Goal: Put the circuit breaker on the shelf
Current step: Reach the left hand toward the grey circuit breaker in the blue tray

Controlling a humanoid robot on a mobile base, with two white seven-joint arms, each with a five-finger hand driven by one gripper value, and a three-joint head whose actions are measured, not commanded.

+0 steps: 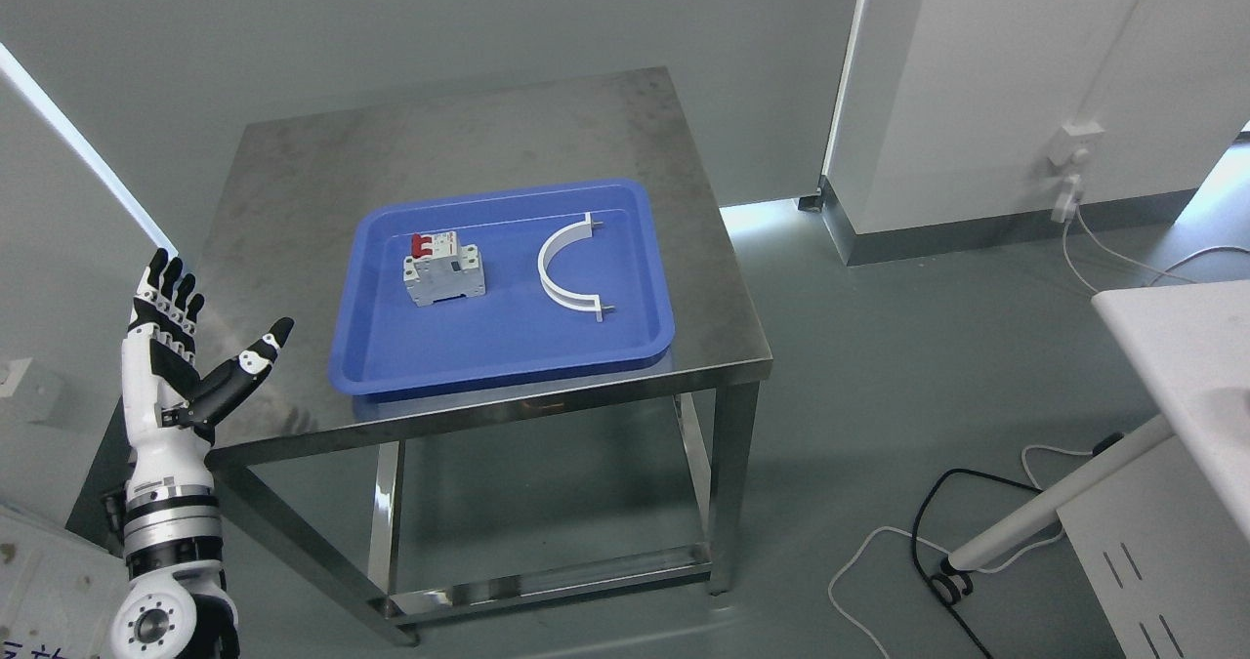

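Note:
A white circuit breaker (444, 270) with red switches lies in the left half of a blue tray (508, 361) on a steel table (293, 171). My left hand (200, 337) is raised at the table's front left corner, well left of the tray. Its fingers are spread, the thumb points toward the tray, and it holds nothing. My right arm is out of view.
A white curved bracket (564, 268) lies in the tray's right half. A white table edge (1187, 347) and its slanted leg (1055, 498) stand at the right. Cables (918, 542) lie on the floor, and a wall socket (1072, 142) is at the back right.

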